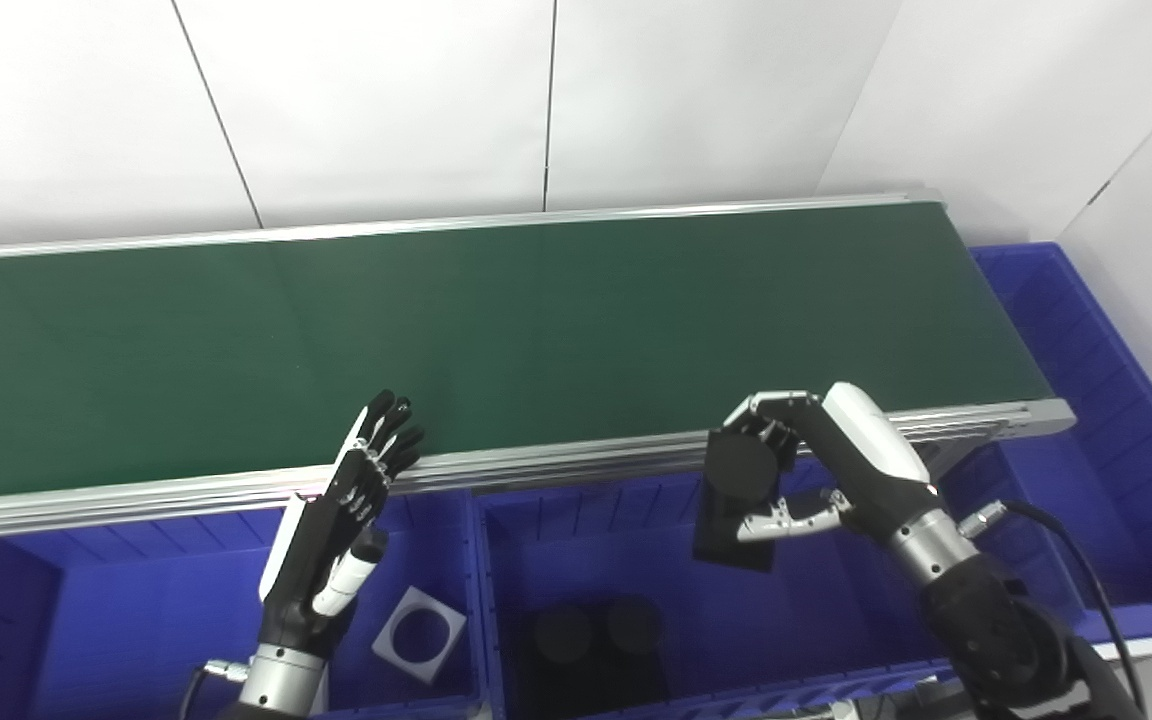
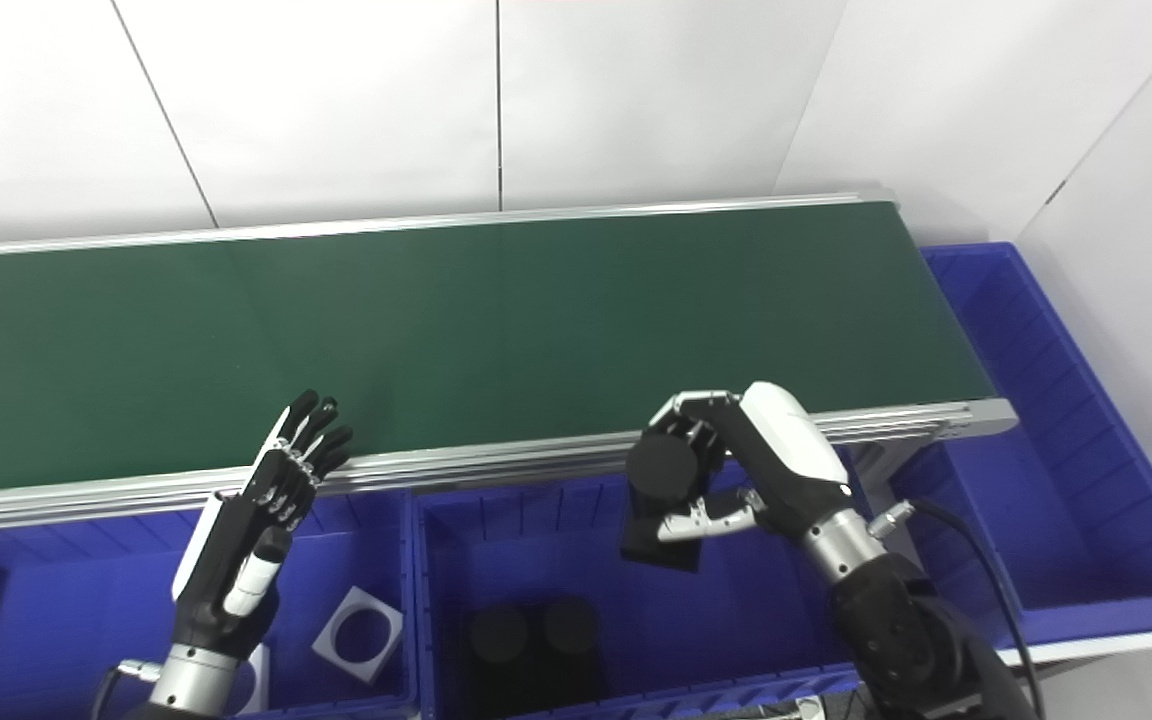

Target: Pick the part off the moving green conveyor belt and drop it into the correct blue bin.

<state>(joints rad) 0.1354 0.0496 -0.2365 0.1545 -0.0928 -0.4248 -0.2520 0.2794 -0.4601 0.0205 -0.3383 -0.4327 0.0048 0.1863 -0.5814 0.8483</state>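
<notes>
My right hand [image 1: 816, 470] is shut on a black part [image 1: 736, 495], a square block with a round boss on top, and holds it above the middle blue bin [image 1: 836, 620]. Two similar black parts [image 1: 596, 630] lie on that bin's floor. The green conveyor belt [image 1: 486, 320] carries nothing in view. My left hand [image 1: 341, 520] is open and empty, fingers straight, over the left blue bin [image 1: 136, 600] at the belt's near rail. A white square part with a round hole [image 1: 419, 634] lies in the left bin.
A third blue bin [image 1: 1116, 440] wraps around the belt's right end. The belt's aluminium near rail [image 1: 586, 462] runs between the belt and the bins. A white panelled wall stands behind the belt.
</notes>
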